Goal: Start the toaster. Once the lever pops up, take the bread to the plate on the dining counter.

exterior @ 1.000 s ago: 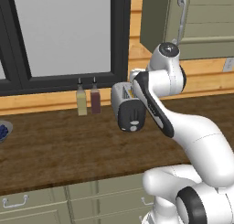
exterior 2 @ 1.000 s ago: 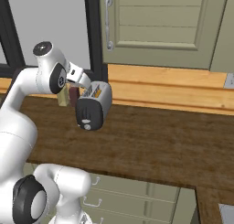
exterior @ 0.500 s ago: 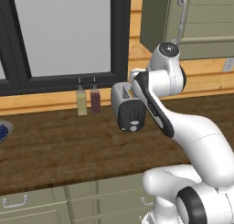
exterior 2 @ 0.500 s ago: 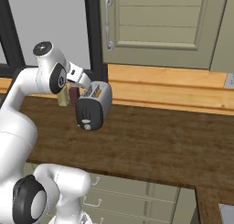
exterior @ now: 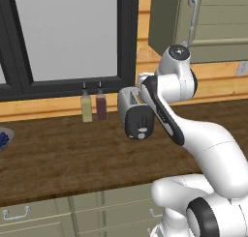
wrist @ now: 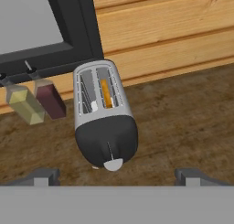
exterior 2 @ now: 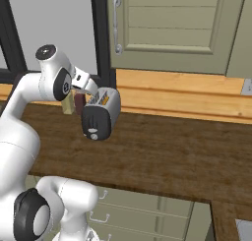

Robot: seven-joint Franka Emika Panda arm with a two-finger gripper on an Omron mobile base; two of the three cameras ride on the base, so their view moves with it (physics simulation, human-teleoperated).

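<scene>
My pincer (wrist: 116,175) hangs released, its two dark tips spread wide at the bottom of the hand view, grasping nothing. The small silver toaster with the rounded black end face (wrist: 105,120) sits mid-frame, just above and between those tips on the dark wood-grain counter (wrist: 183,122). Its long axis runs up-frame, away from me. The tan slice of bread (wrist: 106,93) stands in the right-hand slot. I judge the start lever lies straight ahead on that black face.

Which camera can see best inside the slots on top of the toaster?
The hand view: it looks down on the silver toaster with the black front, showing both slots, with something orange in one. Both base views show mainly its black front, the arm hiding part of its top.
</scene>
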